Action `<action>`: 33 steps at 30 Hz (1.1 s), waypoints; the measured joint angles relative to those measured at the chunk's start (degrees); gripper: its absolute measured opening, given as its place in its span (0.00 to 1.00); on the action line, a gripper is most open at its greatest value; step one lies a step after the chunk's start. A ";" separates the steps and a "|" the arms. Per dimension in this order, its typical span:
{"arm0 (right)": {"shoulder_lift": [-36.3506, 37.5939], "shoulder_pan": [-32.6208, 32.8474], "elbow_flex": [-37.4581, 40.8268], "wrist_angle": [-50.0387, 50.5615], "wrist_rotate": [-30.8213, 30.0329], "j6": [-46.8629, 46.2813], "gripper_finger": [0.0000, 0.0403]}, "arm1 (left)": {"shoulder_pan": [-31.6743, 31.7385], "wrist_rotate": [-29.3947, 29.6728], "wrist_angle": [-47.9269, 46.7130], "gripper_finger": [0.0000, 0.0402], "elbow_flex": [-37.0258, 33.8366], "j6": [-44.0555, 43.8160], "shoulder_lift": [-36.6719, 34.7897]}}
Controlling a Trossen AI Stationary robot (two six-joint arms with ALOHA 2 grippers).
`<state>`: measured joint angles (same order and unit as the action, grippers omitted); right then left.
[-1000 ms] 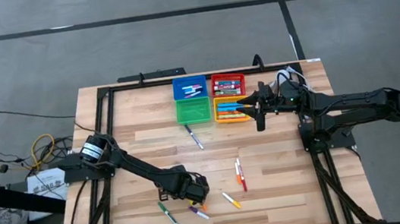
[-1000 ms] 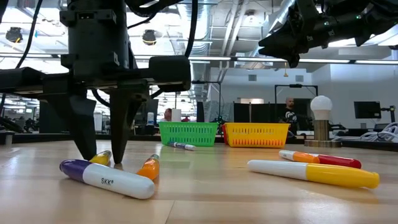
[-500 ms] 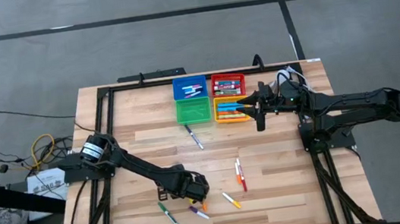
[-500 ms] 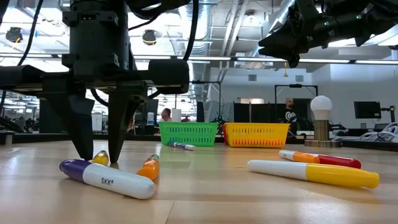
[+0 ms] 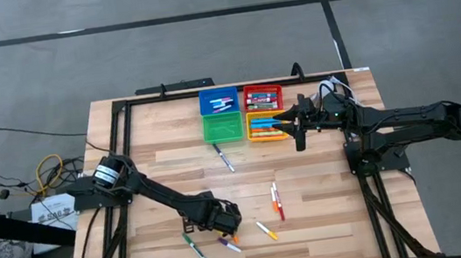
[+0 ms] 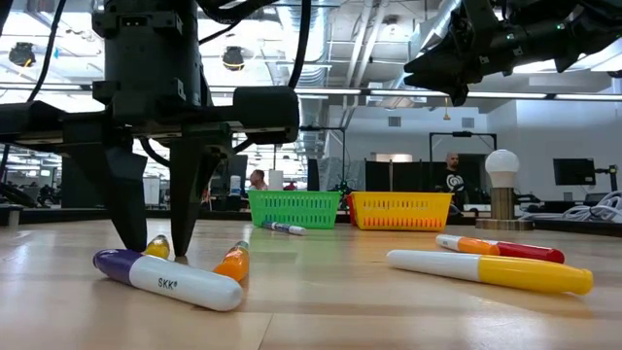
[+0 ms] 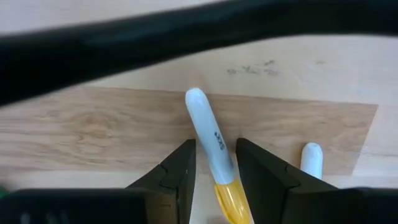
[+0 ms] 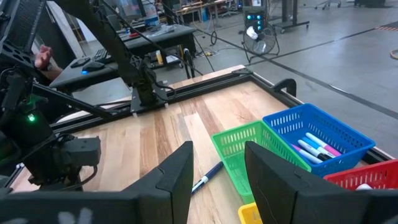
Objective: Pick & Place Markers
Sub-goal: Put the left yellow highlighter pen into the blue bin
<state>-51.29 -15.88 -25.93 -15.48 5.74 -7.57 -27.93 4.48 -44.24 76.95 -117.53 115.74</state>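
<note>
While angled down, left end effector (image 6: 154, 248) straddles marker (image 7: 214, 152) — open.

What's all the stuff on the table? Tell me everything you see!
Table: one, light wood.
Bins: four at the far edge; blue bin, red bin, green bin, yellow bin.
Loose markers: about seven on the table; yellow-capped marker between the left gripper's fingers, purple-capped marker and orange-capped marker beside it, green marker, a blue-tipped one near the green bin, a red and orange pair.
Binned markers: several, mixed colours.
Left gripper: around the yellow-capped marker.
Right gripper: open, above the yellow bin.
</note>
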 joint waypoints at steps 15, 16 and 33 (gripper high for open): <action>0.00 0.00 0.00 0.01 0.00 0.00 0.33 | -0.32 -0.18 1.27 0.29 0.11 0.01 0.02; -0.02 0.00 0.01 0.00 0.00 0.01 0.33 | -0.32 -0.04 1.33 0.29 0.11 0.03 0.02; -0.02 0.00 0.00 0.01 0.00 0.00 0.33 | -0.32 1.23 1.78 0.24 0.15 -1.10 0.02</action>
<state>-51.31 -15.88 -25.93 -15.46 5.74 -7.57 -28.25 5.72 -42.46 77.10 -118.63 115.77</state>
